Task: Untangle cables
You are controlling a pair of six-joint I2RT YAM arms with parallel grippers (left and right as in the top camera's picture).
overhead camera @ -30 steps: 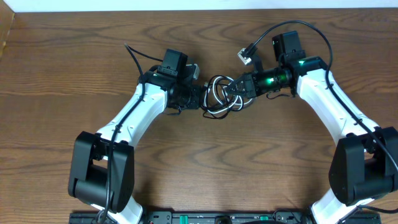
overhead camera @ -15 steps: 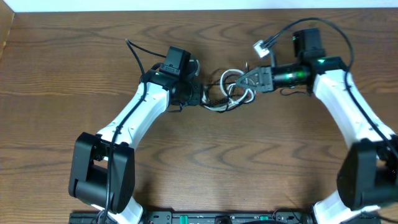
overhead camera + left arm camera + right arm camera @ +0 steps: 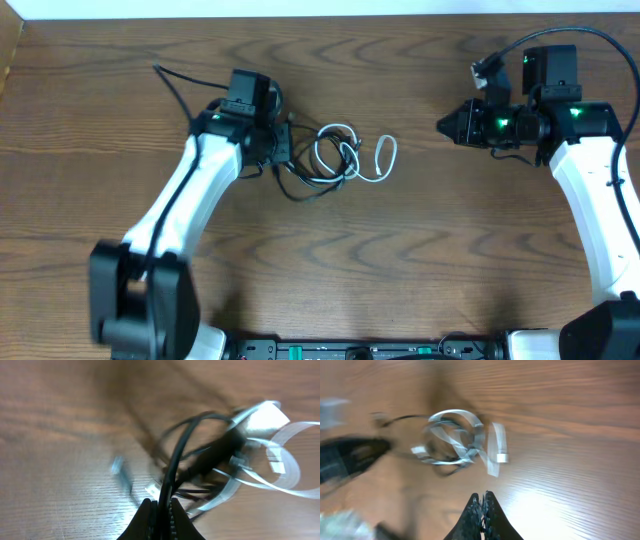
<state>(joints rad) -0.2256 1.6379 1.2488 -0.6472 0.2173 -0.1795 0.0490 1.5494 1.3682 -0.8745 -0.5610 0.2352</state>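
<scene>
From the overhead camera I see the left gripper (image 3: pixel 289 152) low over the wooden table (image 3: pixel 400 260), at the left edge of the cable bundle. Its own wrist camera shows the fingers (image 3: pixel 150 519) pinched tight on the black cable (image 3: pixel 175 467), which rises out of the tips and curves away into the tangle. The picture is blurred, so I cannot make out the small plugs there. Overhead, the black cable (image 3: pixel 305 190) sags in a shallow arc below the gripper and runs under the white cable (image 3: pixel 336 128). The white cable lies on the table as a round coil with a narrower loop just to its right, and the two cords cross inside the coil. In the left wrist view the white cable (image 3: pixel 280 460) shows as pale bands to the right of the black one. The right gripper (image 3: pixel 443 125) hangs well apart from the bundle, off to the right and pointing toward it. Its wrist camera shows the right gripper (image 3: pixel 482 507) with its tips pressed together and nothing between them, the white cable (image 3: pixel 455 440) ahead of it and a small white plug (image 3: pixel 502 456) at one end.
</scene>
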